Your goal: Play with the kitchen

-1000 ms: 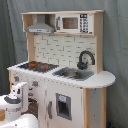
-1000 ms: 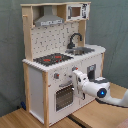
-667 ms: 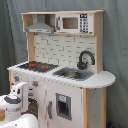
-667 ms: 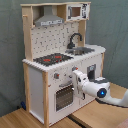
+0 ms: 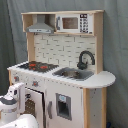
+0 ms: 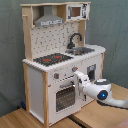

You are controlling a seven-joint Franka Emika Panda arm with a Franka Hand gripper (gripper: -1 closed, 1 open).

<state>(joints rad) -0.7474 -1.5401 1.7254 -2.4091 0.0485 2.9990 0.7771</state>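
Observation:
The kitchen (image 5: 65, 55) is a tall white and light-wood toy unit, seen in both exterior views (image 6: 55, 45). It has a grey hood (image 6: 49, 20), a black faucet (image 5: 85, 59) over the sink (image 5: 74, 74), a red-ringed hob (image 6: 52, 59) and a windowed oven door (image 6: 62, 97). In the second exterior view my white arm (image 6: 97, 92) comes in from the right, and the gripper (image 6: 77, 80) holds the handle at the top of the oven door, just under the knobs. In the first exterior view only the arm (image 5: 12, 100) shows, at the lower left beside the oven.
The kitchen stands on a wooden table (image 6: 102, 116) before a grey curtain (image 6: 10, 50). A toy microwave (image 5: 72, 22) sits on the top shelf. A white lower door with a dispenser panel (image 5: 62, 106) lies to the first exterior view's right of the oven.

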